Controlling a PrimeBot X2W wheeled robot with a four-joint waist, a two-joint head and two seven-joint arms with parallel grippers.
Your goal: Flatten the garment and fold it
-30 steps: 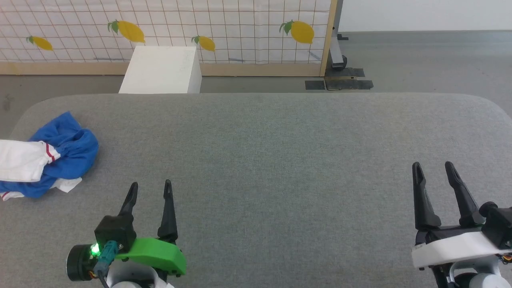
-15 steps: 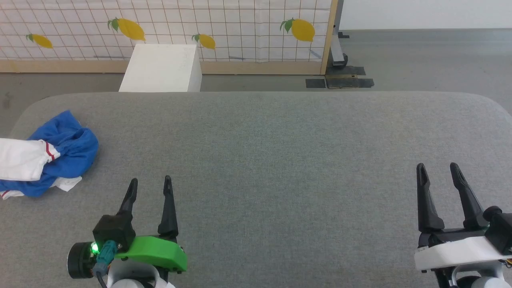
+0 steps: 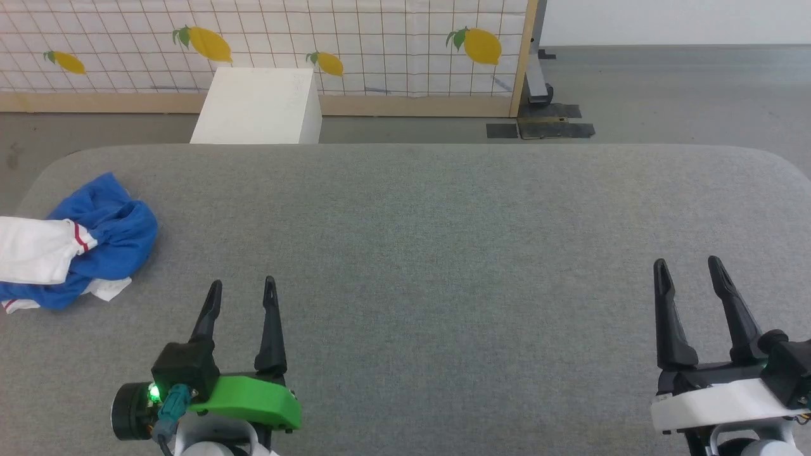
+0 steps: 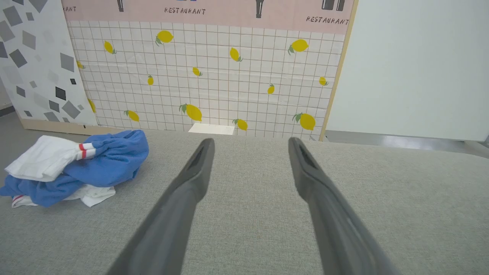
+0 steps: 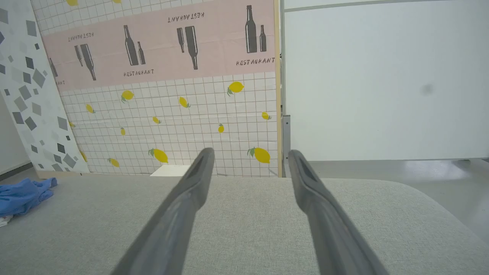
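Blue-and-white garment (image 3: pixel 95 234), grey table (image 3: pixel 443 253)

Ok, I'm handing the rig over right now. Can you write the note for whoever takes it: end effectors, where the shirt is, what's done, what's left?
Left end effector: open, empty, over the near part of the grey table.
Right end effector: open, empty, over the table's right side.
Garment: crumpled in a heap at the table's left end, blue body bunched, a white sleeve on top. It is apart from both end effectors and nearer the left one.
Done: nothing yet; it is neither grasped nor flattened.
Left: grasp it, spread it flat mid-table, then fold.
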